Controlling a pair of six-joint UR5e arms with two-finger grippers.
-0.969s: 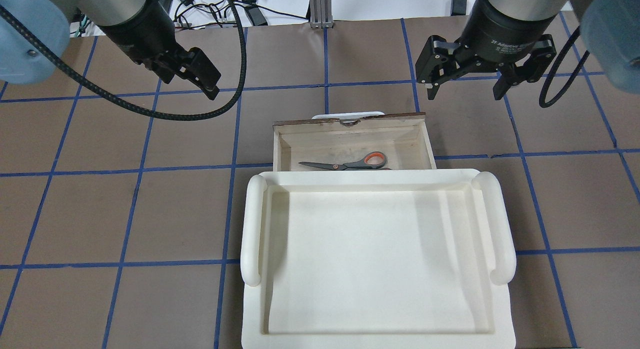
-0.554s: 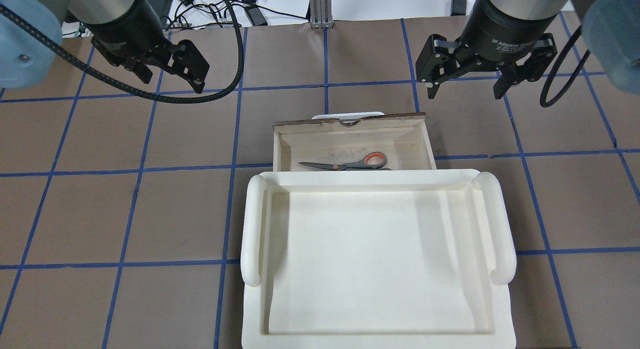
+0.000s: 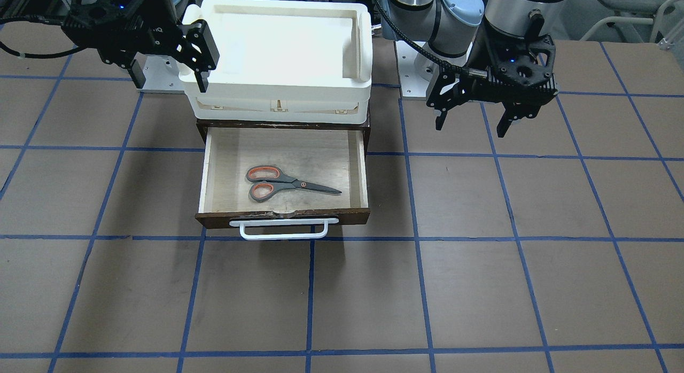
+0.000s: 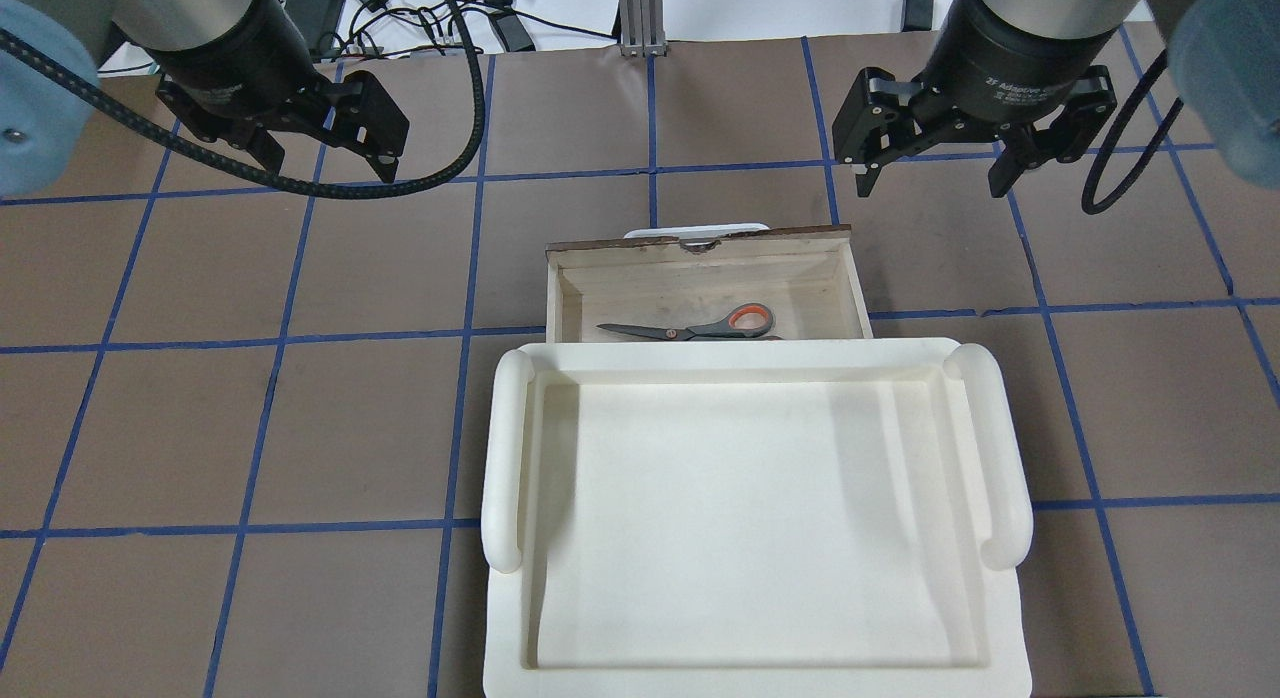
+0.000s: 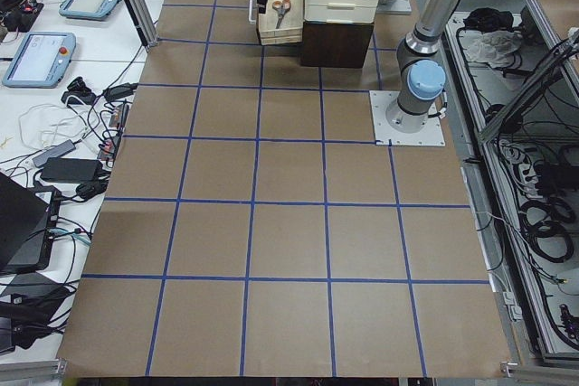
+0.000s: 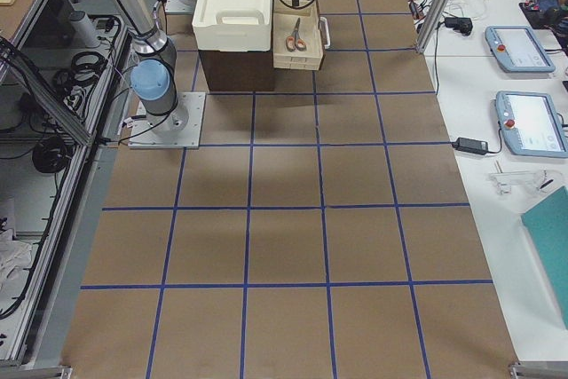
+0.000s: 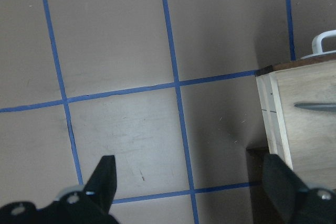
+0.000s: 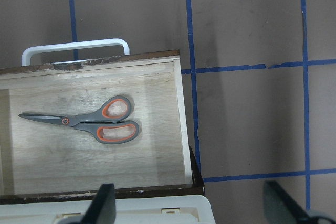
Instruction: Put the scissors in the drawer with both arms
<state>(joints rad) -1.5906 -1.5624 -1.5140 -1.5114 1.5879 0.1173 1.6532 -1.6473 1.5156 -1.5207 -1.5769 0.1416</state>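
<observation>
The scissors [image 3: 288, 185] lie flat in the open drawer [image 3: 283, 218], orange loops toward my right side. They also show in the overhead view [image 4: 700, 328] and the right wrist view [image 8: 89, 121]. The drawer's white bar handle [image 3: 283, 231] faces away from me. My left gripper [image 4: 330, 166] is open and empty, raised over bare table beyond and to the left of the drawer. My right gripper [image 4: 930, 188] is open and empty, raised beyond the drawer's right corner. In the left wrist view only the drawer's corner [image 7: 273, 108] and the blade tip [image 7: 315, 106] show.
A white plastic tray [image 4: 750, 358] sits on top of the dark cabinet that the drawer slides out of, and it hides the drawer's near part from above. The brown table carries a blue tape grid. Cables lie past the far edge.
My left gripper has drawn back to the left and turned, so both of its fingers now show side by side. The right gripper, the scissors and the drawer have stayed put.
</observation>
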